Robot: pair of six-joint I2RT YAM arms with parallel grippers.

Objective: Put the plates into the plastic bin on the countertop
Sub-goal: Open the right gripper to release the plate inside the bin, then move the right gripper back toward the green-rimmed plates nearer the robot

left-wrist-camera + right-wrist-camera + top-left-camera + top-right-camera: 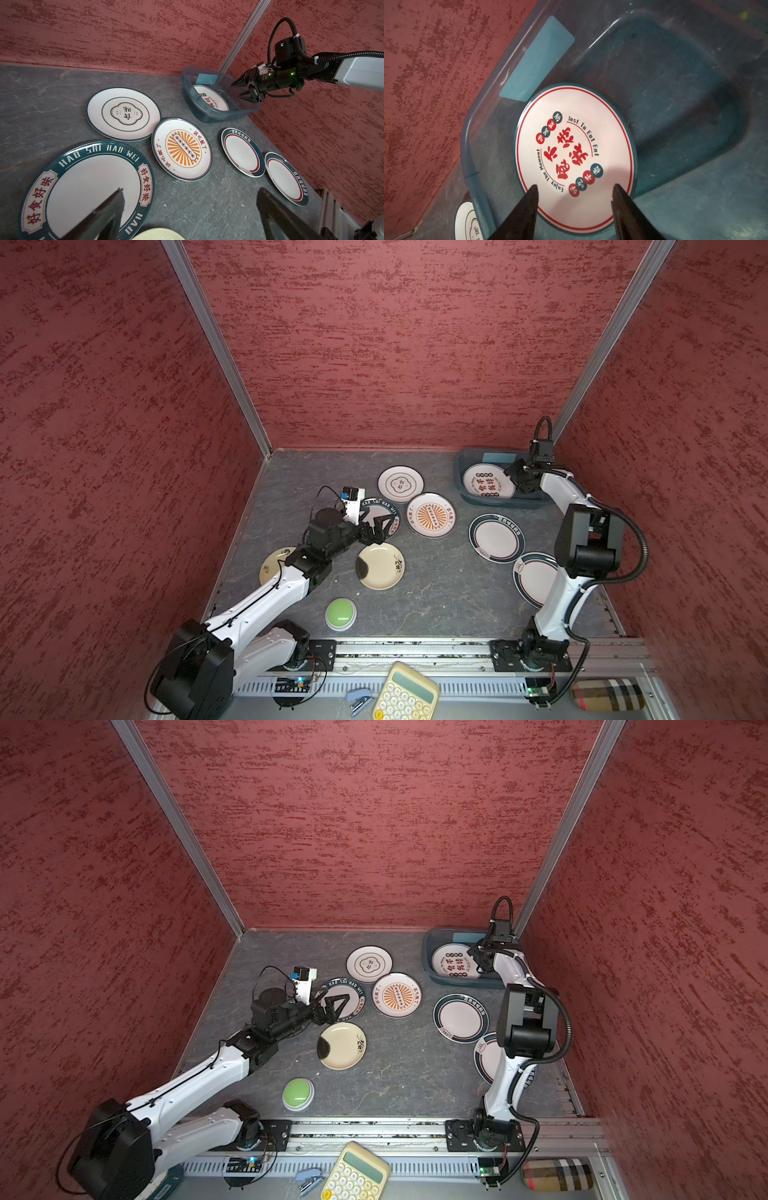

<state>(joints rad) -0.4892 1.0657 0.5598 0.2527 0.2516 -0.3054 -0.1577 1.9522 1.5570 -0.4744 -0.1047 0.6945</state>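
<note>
One plate (pixel 575 158) flat in plastic bin (pixel 498 503) lengthwise along back wall (pixel 415 344); right pincer (pixel 575 187) and left pincer (pixel 191 190) spread

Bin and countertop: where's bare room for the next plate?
Bin: floor bare beside the red-print plate. Countertop: bare between cream plate, green button and green-rimmed plate; also the back left corner. Crowded: middle plates by the left gripper.

- The plastic bin (pixel 498 503) sits in the counter's (pixel 436 593) far right corner; the bin plate (pixel 488 481) lies flat inside it.
- Left of the bin, close together: far plate (pixel 400 484), middle plate (pixel 430 515), left plate (pixel 378 510).
- The near plate (pixel 380 566) lies before those.
- Before the bin lie the right plate (pixel 496 538) and, nearer, the front-right plate (pixel 534 578).
</note>
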